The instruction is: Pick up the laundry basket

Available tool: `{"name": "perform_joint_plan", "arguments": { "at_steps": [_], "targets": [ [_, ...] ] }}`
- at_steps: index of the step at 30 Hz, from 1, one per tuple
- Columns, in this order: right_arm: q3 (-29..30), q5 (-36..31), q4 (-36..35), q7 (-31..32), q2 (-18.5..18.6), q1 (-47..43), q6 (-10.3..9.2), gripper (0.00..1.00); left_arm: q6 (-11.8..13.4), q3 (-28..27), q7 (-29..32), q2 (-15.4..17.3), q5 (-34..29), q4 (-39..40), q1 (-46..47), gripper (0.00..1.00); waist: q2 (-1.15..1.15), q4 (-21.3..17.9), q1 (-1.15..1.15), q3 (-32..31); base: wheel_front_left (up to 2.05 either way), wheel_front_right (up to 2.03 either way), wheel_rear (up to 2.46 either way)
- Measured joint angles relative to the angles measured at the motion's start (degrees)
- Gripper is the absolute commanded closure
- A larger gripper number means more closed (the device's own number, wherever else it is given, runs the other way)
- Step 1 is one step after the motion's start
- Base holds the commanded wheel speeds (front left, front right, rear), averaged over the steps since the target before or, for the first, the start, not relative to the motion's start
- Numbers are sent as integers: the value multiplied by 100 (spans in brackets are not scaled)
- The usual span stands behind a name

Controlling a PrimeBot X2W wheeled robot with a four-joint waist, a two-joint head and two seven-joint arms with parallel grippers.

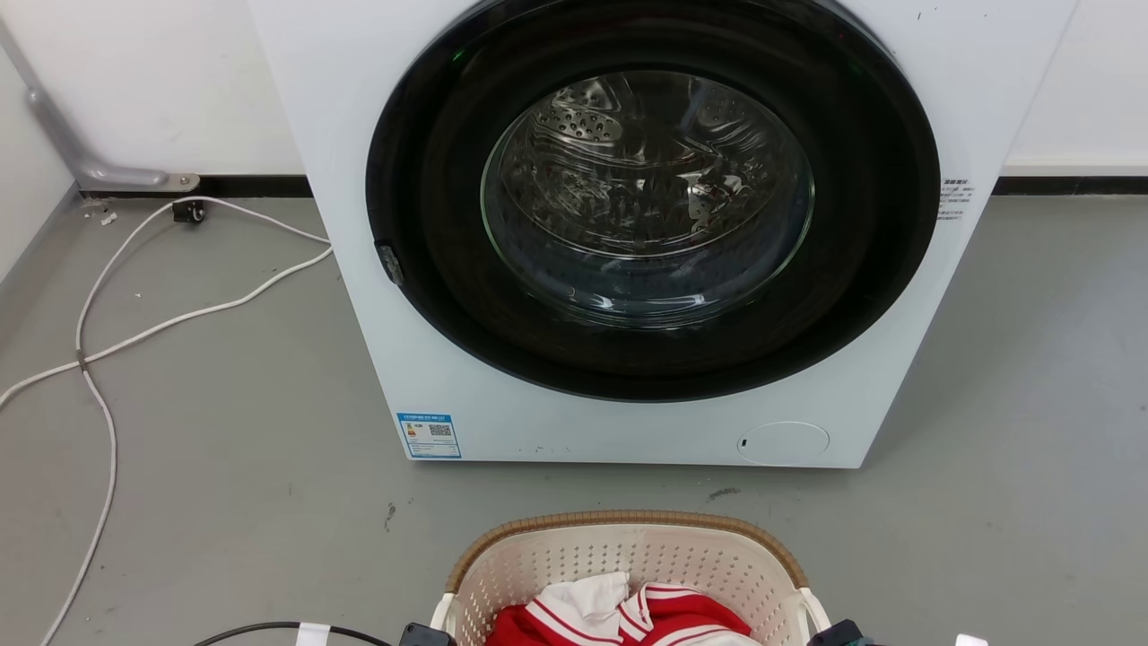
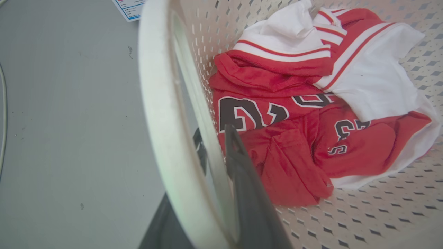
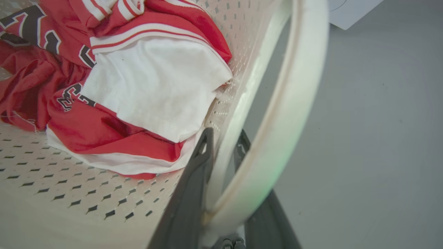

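I have the basket (image 1: 628, 522) on the floor (image 1: 224, 404) just in front of me, near side of the washer (image 1: 619, 435) and a little apart from it, roughly centred on the door. Red and white jerseys (image 2: 277, 138) lie bunched in the bottom.

My left gripper (image 2: 213, 131) is at the basket's left side. One finger is inside against the perforated wall, the other outside it, tucked between the wall and the left handle (image 2: 152, 103). The jaws are drawn in narrow with just the wall between them, and both fingers look to be touching it. My right gripper (image 3: 225, 133) mirrors this on the right side: one finger inside, one in the gap behind the right handle (image 3: 294, 103), closed in on the wall the same way. How hard either one is pinching I cannot tell.

I judge the grasp is made and the lift is not yet begun, since the basket looks to be sitting flat.

Next I want both arms to rise together and evenly, so the basket stays level and the thin wall does not twist or slide out of a jaw. The handles sit above the outer fingers and should catch if the pinch slips. The cable (image 1: 108, 422) lies well off to the left, out of the way.
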State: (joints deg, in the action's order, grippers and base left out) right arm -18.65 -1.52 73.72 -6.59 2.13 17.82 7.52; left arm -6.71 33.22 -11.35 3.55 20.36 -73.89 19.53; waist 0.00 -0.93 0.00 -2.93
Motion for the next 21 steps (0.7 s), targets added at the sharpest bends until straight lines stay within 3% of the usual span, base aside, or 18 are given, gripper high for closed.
{"name": "perform_joint_plan", "arguments": {
  "at_steps": [21],
  "targets": [
    [-31, 15, 0, 0, 0, -1, 0, 100, 14, 132, -4, 23, 107, 0, 0, 100, 0, 3, 0, 15, 0, 0, 0]
  ]
}}
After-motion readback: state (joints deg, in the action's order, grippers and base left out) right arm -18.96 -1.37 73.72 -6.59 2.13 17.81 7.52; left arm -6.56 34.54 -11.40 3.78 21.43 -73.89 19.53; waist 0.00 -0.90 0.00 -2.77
